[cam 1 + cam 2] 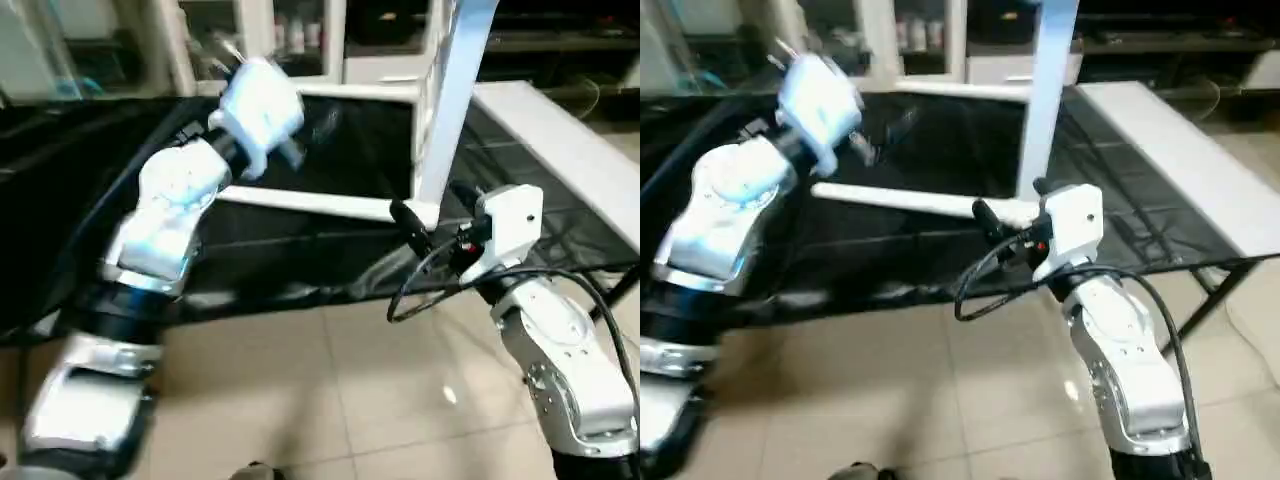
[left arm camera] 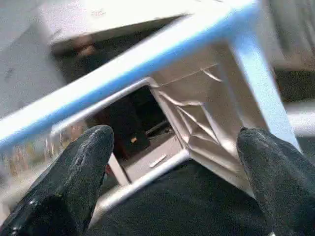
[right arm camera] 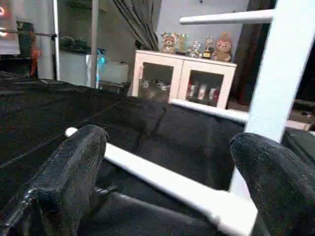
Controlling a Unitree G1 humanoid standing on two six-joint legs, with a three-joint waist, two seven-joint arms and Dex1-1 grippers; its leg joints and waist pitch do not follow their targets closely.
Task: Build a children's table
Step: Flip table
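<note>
The children's table [image 1: 455, 110] rests on the black-covered desk [image 1: 760, 200], its top standing on edge just ahead of the right tool [image 3: 170, 184]. Both tools are spread wide and grasp nothing. The left tool [image 2: 172, 179] faces the tabletop's ribbed underside. Beyond, a glass-door cabinet [image 3: 184, 78] holds small items, too blurred to identify.

Left end effector [image 2: 172, 162] raised, fingers spread; right end effector [image 3: 170, 172] low, spread.
</note>
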